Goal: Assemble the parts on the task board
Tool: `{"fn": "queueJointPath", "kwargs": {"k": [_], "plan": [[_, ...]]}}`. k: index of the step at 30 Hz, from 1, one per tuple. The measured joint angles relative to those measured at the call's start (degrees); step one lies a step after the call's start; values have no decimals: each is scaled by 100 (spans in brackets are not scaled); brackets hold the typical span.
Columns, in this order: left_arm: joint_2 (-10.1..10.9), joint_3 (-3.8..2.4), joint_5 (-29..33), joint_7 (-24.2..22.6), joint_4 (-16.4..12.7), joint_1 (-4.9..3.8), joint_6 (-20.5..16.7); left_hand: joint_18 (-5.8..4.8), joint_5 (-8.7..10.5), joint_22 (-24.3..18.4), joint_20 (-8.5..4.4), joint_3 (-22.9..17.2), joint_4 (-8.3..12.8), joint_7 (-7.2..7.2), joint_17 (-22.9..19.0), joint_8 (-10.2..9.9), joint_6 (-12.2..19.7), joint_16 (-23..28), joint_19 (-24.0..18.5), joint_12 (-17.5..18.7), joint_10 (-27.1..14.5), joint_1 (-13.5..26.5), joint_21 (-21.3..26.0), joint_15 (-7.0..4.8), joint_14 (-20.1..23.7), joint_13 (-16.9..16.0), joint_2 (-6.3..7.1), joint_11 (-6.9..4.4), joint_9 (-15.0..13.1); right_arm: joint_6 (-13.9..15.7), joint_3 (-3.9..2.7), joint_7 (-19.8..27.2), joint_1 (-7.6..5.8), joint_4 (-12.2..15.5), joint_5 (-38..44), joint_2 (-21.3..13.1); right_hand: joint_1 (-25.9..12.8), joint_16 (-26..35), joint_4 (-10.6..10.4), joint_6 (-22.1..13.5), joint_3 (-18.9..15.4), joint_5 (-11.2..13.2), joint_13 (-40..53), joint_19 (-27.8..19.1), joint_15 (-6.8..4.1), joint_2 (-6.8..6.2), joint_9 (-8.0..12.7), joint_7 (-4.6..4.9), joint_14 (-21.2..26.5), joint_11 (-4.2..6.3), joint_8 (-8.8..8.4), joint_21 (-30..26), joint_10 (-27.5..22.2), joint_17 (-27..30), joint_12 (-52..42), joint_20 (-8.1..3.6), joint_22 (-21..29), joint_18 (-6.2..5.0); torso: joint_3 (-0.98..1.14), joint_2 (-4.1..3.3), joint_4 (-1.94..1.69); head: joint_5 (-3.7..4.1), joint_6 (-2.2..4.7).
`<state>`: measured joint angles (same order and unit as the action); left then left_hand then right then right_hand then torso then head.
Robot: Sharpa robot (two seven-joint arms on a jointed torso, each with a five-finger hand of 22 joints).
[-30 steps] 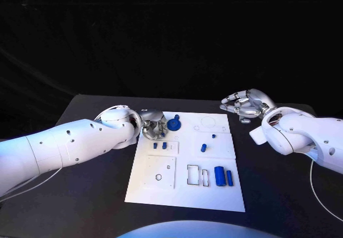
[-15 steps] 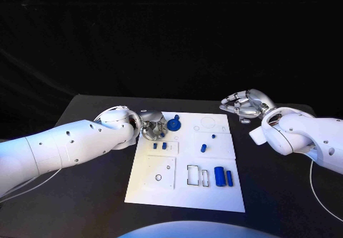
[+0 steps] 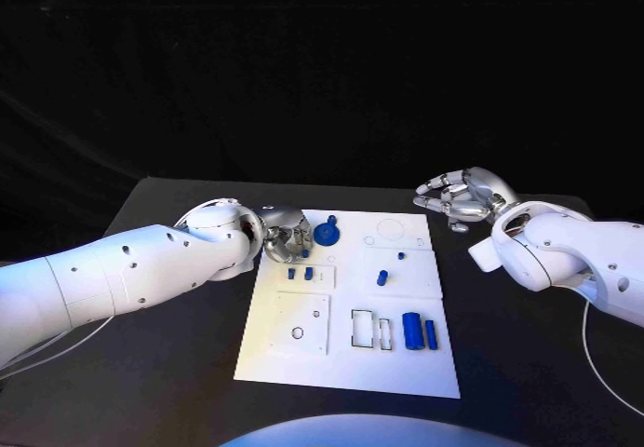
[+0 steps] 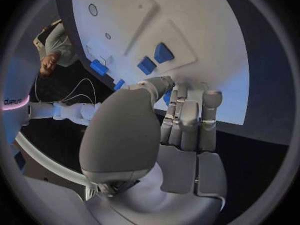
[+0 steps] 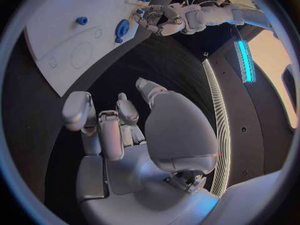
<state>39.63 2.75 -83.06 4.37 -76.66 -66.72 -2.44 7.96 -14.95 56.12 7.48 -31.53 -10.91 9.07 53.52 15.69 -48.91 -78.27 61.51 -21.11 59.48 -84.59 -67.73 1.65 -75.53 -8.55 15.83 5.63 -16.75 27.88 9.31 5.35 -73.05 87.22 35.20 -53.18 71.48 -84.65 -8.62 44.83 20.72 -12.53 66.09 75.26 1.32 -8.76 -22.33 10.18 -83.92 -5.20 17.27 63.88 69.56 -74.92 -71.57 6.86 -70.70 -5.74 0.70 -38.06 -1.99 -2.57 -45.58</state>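
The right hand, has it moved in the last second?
No. The right hand hangs at the same spot beyond the task board's far right corner, holding nothing.

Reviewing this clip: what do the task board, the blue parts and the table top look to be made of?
Task board: looks like matte white plastic or painted sheet, with cut-out pockets and outlines; cannot tell which.
Blue parts: probably plastic, uniform saturated colour with a slight sheen.
Table: black, dull and non-reflective, possibly a mat or cloth cover.

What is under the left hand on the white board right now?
The silver left hand hangs over the far left corner of the white task board, beside a round blue part. Its fingers hide the board beneath, but a small blue part shows at its fingertips.
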Motion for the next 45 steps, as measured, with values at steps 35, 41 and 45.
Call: {"fn": "queueJointPath", "kwargs": {"k": [35, 41, 45], "plan": [[1011, -156, 5249, -1619, -323, -25, -936, 195, 63, -1938, 183, 724, -560, 54, -2682, 408, -383, 1996, -1289, -49, 79, 407, 2290, 114, 1856, -79, -271, 53, -183, -1149, -2, -594, 95, 135, 4105, -58, 265, 243, 692, 628, 1288, 610, -5090, 213, -9, -476, 249, -110, -10, -41, 111, 139, -1225, 132, 5449, 0, -309, -82, -15, -2, -4, 350, 102], [1087, -157, 6661, -2188, -510, -22, -972, 193, 63, -2522, 249, 894, -545, 54, -3111, 259, -384, 2973, -1224, 439, 354, 374, 3134, 152, 1954, 143, -304, 82, -120, -1233, 0, -863, 167, 293, 5233, -33, 265, 166, 735, 738, 1302, 566, -5228, 327, -9, -476, 284, -140, -10, 1, 111, 335, -980, -1, 5508, -34, -425, 3, -23, 2, -4, 371, 112], [1116, -157, 7157, -2403, -619, -22, -980, 189, 63, -2897, 311, 933, -553, 75, -3344, 175, -405, 3743, -1162, 749, 450, 305, 3671, 209, 1922, 261, -310, 115, -102, -1233, 0, -1011, 206, 349, 5696, 14, 265, 142, 744, 742, 1311, 526, -5273, 334, -9, -476, 291, -142, -10, 1, 111, 367, -960, -5, 5537, -41, -426, 3, -22, 2, -4, 375, 118]]}}
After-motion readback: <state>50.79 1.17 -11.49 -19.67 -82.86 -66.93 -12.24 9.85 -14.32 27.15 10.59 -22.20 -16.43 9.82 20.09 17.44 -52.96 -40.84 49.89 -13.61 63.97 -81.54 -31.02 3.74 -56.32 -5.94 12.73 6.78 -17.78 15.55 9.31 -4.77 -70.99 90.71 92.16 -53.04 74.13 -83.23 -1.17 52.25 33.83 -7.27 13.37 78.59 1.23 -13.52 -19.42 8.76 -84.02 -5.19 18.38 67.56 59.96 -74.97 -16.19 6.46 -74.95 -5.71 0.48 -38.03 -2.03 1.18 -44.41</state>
